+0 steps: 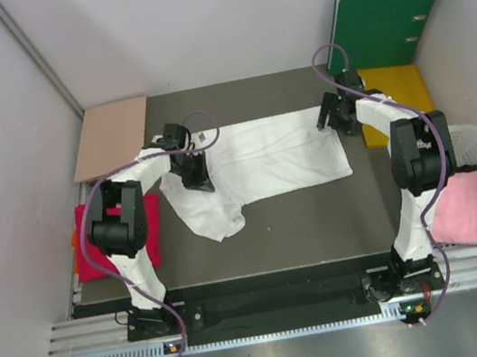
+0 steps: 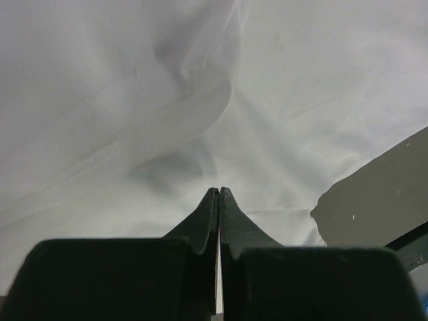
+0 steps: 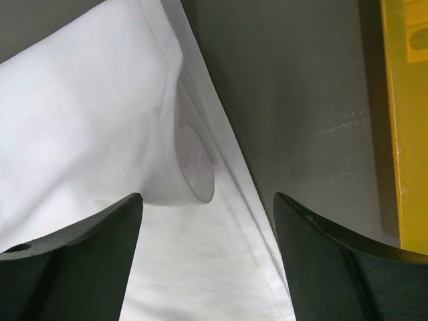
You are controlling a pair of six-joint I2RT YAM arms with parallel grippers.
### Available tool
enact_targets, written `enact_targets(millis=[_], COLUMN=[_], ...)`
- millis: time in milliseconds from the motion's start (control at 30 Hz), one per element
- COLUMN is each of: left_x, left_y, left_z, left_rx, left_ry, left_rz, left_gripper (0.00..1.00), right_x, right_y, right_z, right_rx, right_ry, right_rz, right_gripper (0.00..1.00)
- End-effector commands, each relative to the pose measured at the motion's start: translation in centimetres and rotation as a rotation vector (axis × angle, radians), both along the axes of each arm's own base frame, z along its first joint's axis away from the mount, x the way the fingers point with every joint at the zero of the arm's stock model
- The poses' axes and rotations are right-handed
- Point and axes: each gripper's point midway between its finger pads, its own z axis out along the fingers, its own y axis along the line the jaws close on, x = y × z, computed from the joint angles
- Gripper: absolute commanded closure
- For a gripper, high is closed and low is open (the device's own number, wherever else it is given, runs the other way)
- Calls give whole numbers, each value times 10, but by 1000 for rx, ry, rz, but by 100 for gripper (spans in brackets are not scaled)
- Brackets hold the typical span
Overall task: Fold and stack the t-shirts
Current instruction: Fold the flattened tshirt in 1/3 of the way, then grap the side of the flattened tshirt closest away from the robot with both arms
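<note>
White t-shirt (image 1: pixel 263 161) spread on bench (image 1: pixel 319 220) for folding. Left gripper (image 2: pixel 219 195) pinched together, maybe on cloth, can't tell. Right gripper (image 3: pixel 207 196) wide apart, straddling shirt edge, ready to grab.

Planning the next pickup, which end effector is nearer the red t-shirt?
Left. The left end effector is over the white t-shirt, just right of the red t-shirt; the right end effector is across the table.

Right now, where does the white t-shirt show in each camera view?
Top external: white t-shirt spread across the centre.
Left wrist: white t-shirt fills most of the frame.
Right wrist: white t-shirt covers the left half.
Shared landmark: dark grey mat beside it.
</note>
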Motion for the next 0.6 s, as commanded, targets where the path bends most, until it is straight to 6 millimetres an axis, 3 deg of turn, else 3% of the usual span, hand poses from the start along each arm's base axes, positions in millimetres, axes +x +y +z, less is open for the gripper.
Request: enact_targets(millis=[0, 67, 100, 133, 200, 267, 400, 500, 567], left_x=[-16, -30, -35, -45, -55, -70, -93, -106, -113], left_y=[4, 5, 1, 2, 1, 3, 3, 0, -4], left_z=[32, 38, 50, 51, 66, 67, 75, 74, 70], left_rx=[-1, -14, -45, -53, -67, -37, 11, 30, 43], left_ry=[-40, -20, -36, -18, -42, -27, -44, -45, -38], left_rz=[-8, -13, -21, -20, -27, -40, -74, -97, -117], left_gripper=[100, 94, 84, 81, 79, 73, 62, 52, 44], right_x=[-11, -21, -33, -39, -57, -78, -126, -150, -154], right_y=[-15, -19, -18, -31, -36, -37, -29, -19, -15], right_z=[28, 31, 26, 34, 32, 24, 7, -4, -9], right_rx=[52, 97, 140, 160, 192, 196, 221, 264, 289], right_ry=[-18, -10, 19, 10, 39, 111, 238, 273, 265], right_rz=[-41, -55, -60, -90, -105, -105, -96, -93, -97], right_gripper=[22, 22, 22, 22, 23, 23, 25, 27, 28])
